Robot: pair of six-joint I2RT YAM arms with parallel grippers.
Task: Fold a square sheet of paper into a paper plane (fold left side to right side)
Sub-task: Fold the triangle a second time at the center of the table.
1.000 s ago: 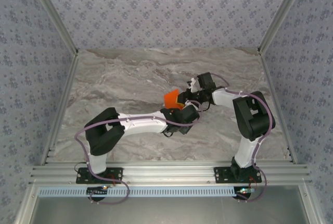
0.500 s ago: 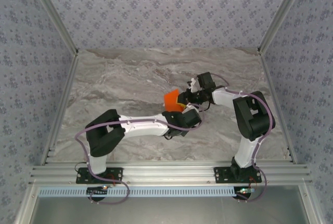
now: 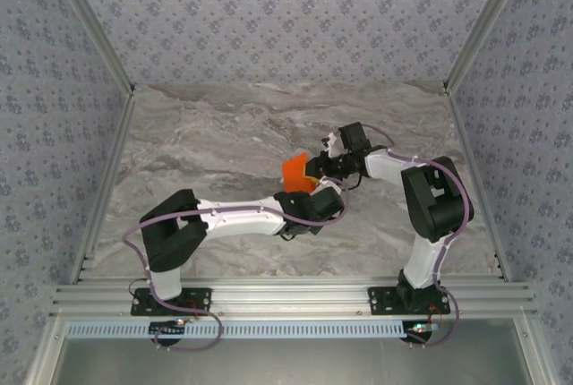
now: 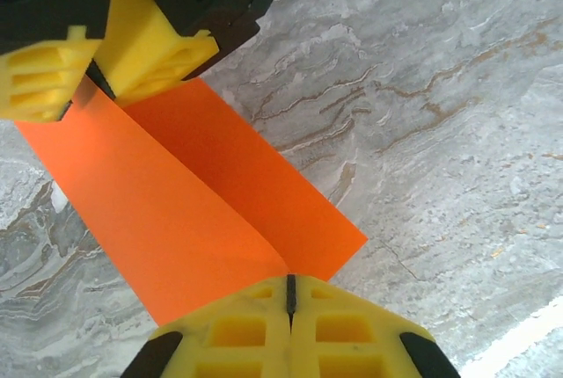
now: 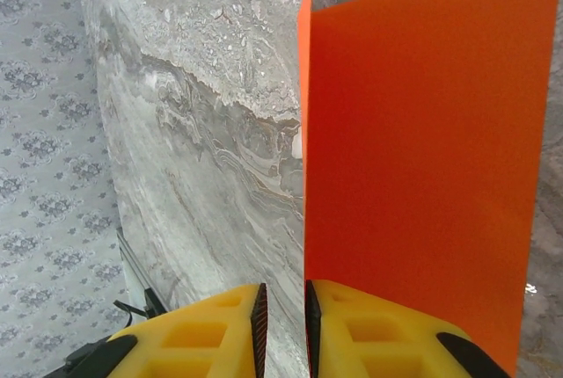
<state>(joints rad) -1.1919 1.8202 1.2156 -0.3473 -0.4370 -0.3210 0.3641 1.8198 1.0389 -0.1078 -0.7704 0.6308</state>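
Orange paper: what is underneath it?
The grey marble table lies beneath the paper, pinched by the left gripper. The patch right under the paper is covered.

The top camera looks down from high above the square sheet of paper (image 3: 295,171), while both wrist cameras face it from very close, all three sharing it.
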